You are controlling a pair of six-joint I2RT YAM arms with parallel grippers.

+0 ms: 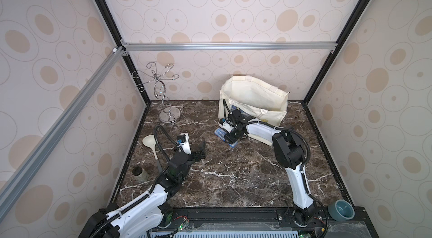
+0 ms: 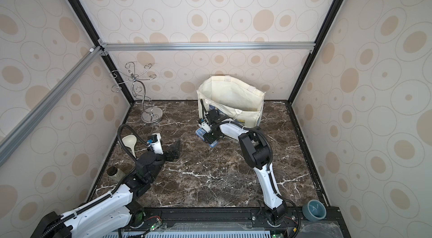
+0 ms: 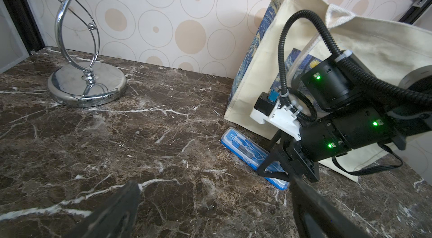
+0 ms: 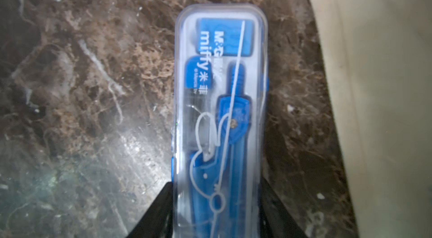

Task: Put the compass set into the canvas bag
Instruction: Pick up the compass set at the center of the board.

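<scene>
Scanning left to right: a jar (image 1: 140, 173), a ladle (image 1: 149, 142) and a chrome stand (image 1: 170, 116) sit along the left side of the counter (image 1: 233, 178), well apart from the action, so no trouble there. The left jaws hang wide open over bare counter with nothing in them. That's the first worry, since nothing is holding the bag's mouth open.

Next along, the compass set (image 3: 244, 144) lies flat on the counter, just in front of the canvas bag (image 1: 259, 99). The right jaws are closed in on its two long sides and look to be touching both. The grip looks off-centre, nearer one end, and the case is smooth clear plastic, so on the lift it could droop at the long end or slide right out.

The bag stands against the back wall with its mouth up, but the front panel sags. The case could catch that soft rim, fold it inward or shove the whole bag over, and end up outside. The black cable (image 3: 284, 45) looping off the right arm (image 1: 299, 185) sits near the rim too and might snag. A bowl (image 1: 341, 210) at the far right is out of the way.
</scene>
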